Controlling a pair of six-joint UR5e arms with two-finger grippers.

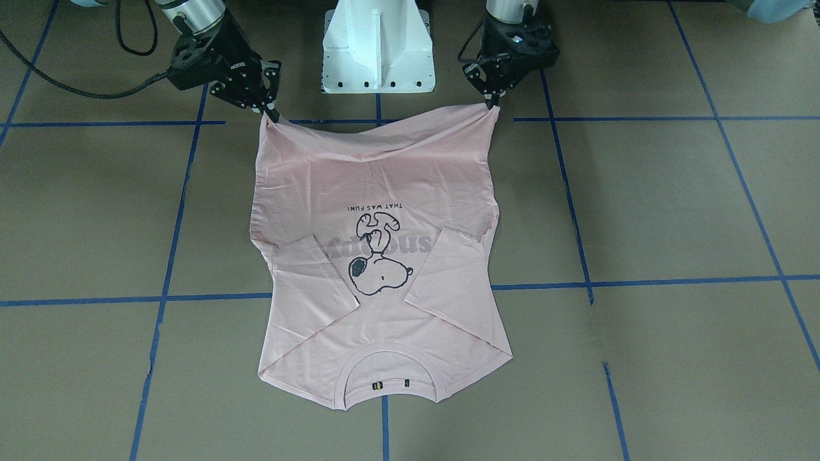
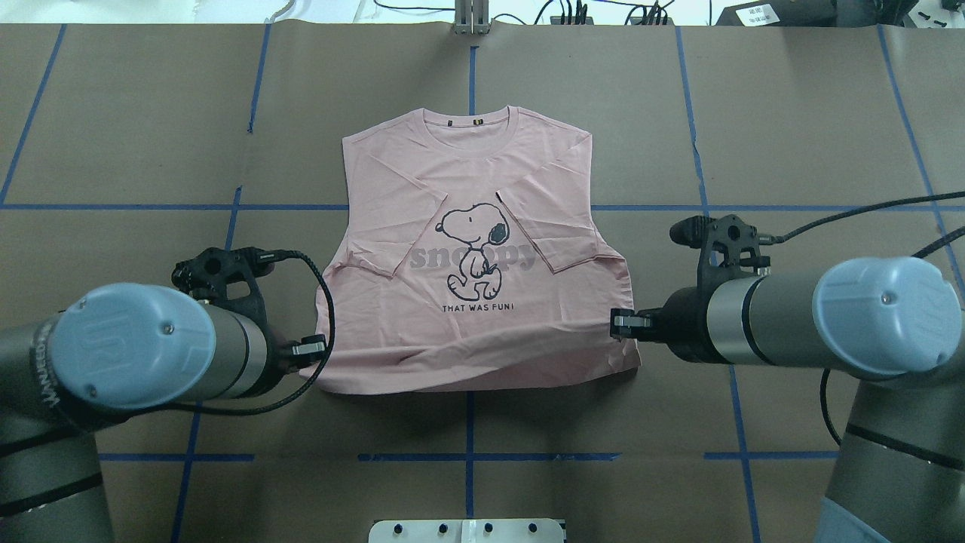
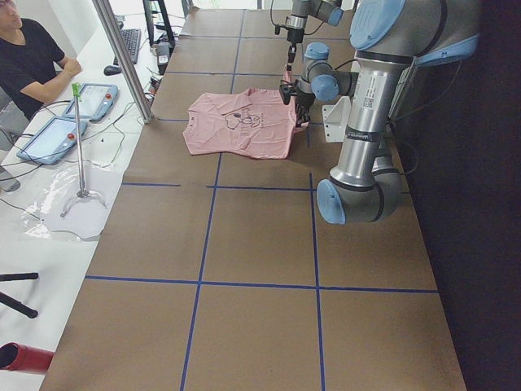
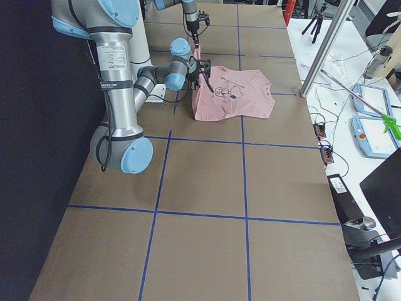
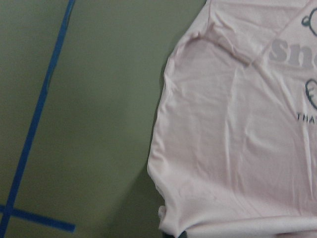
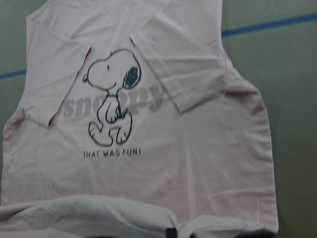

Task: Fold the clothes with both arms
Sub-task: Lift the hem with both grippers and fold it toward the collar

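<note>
The pale pink T-shirt lies face up on the brown table, Snoopy print showing, both sleeves folded in over the chest, collar on the far side from me. My left gripper is shut on the hem's left corner. My right gripper is shut on the hem's right corner. In the front-facing view the left gripper and the right gripper pinch the two hem corners and hold the hem stretched and slightly raised. The shirt fills about the right half of the left wrist view and also the right wrist view, with the lifted hem along each bottom edge.
The white pedestal base stands just behind the hem, between the arms. Blue tape lines grid the table. An operator, tablets and a metal pole are beyond the table's far edge.
</note>
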